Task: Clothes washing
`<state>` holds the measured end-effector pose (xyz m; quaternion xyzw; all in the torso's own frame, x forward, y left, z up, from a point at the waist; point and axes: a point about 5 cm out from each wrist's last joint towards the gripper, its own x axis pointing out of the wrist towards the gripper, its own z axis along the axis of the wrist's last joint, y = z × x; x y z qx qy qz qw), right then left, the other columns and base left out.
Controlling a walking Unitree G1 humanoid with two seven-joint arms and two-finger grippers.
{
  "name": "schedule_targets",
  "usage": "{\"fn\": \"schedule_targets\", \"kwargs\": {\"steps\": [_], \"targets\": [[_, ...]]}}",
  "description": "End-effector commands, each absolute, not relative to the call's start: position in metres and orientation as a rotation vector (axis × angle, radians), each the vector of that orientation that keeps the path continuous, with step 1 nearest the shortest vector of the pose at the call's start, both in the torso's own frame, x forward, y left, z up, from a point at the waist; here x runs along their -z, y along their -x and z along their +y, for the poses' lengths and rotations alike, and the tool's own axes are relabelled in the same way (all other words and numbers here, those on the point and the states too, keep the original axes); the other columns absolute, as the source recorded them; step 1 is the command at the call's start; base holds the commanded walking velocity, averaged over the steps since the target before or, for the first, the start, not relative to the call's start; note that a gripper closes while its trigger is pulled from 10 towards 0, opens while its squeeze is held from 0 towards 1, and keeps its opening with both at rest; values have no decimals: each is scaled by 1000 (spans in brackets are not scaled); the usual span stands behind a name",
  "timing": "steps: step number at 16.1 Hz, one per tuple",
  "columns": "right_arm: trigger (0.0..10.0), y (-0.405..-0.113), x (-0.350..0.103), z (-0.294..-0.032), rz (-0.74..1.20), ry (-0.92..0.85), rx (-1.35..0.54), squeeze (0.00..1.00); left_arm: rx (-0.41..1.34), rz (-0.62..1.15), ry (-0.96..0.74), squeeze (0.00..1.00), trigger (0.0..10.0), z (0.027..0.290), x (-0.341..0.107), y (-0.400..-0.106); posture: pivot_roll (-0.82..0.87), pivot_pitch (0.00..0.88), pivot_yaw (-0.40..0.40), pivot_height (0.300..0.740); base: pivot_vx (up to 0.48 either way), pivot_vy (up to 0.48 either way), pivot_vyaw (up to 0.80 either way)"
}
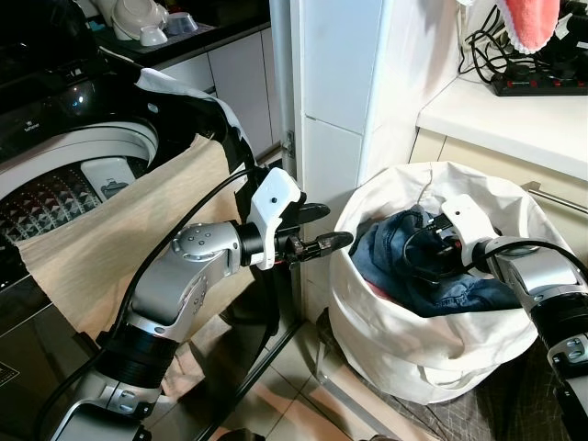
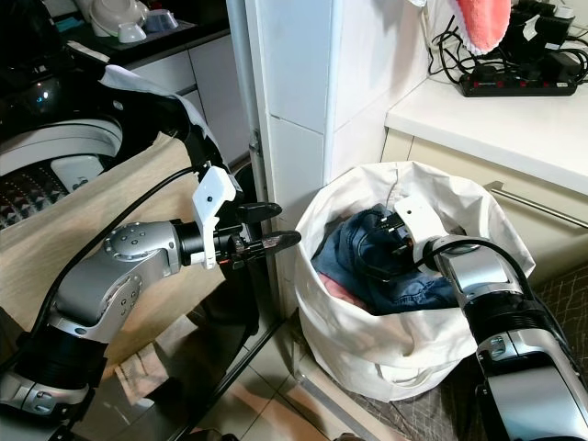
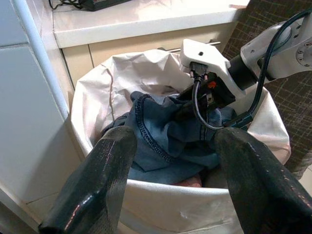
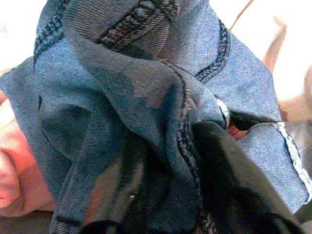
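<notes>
While the washer (image 1: pixel 64 161) stands at far left with its lid up, a beige cloth (image 1: pixel 110 243) hangs over its front rim and down its face. Beside it, a dark garment with a white lining (image 1: pixel 197 101) is draped over the washer's right corner.

The left gripper (image 1: pixel 322 227) is held in the air between the washer and the bag (image 1: pixel 432 354), pointing toward the bag's near rim. Its fingers (image 3: pixel 105 180) stand wide apart and hold nothing; in the left wrist view the bag's mouth is framed between them.

The bag, white and soft-sided, sits on the floor against the white wall (image 1: pixel 335 83) and below the counter (image 1: pixel 524 115). The jeans (image 1: pixel 390 248) lie bunched in its mouth, over a pink item (image 2: pixel 342 292) underneath.

The right gripper (image 1: pixel 432 253) reaches into the bag from the right and is buried among the jeans. In the right wrist view its fingers (image 4: pixel 229 180) are closed on a fold of denim, the cloth pinched between them and bulging up over them.

On the counter at far right lies a black power strip (image 1: pixel 542 84) with cables, and a pink cloth (image 1: pixel 533 23) hangs above it.
</notes>
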<state>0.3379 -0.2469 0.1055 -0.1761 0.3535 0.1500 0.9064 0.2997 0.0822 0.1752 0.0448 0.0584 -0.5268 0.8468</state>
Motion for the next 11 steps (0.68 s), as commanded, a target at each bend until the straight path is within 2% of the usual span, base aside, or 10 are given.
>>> {"fn": "schedule_targets", "kwargs": {"steps": [1, 7, 11], "targets": [[0, -342, -112, -246, 712, 361, -313, 0, 1100, 116, -111, 0, 10000, 83, -180, -301, -69, 0, 82, 740, 0, 0, 0], [0, -344, -120, -244, 685, 333, -335, 0, 1093, 116, -121, 0, 10000, 83, -179, -302, -71, 0, 79, 740, 0, 0, 0], [0, -346, -138, -244, 609, 152, -373, 0, 1078, 112, -134, 0, 10000, 83, -179, -304, -71, 0, 74, 740, 0, 0, 0]]}}
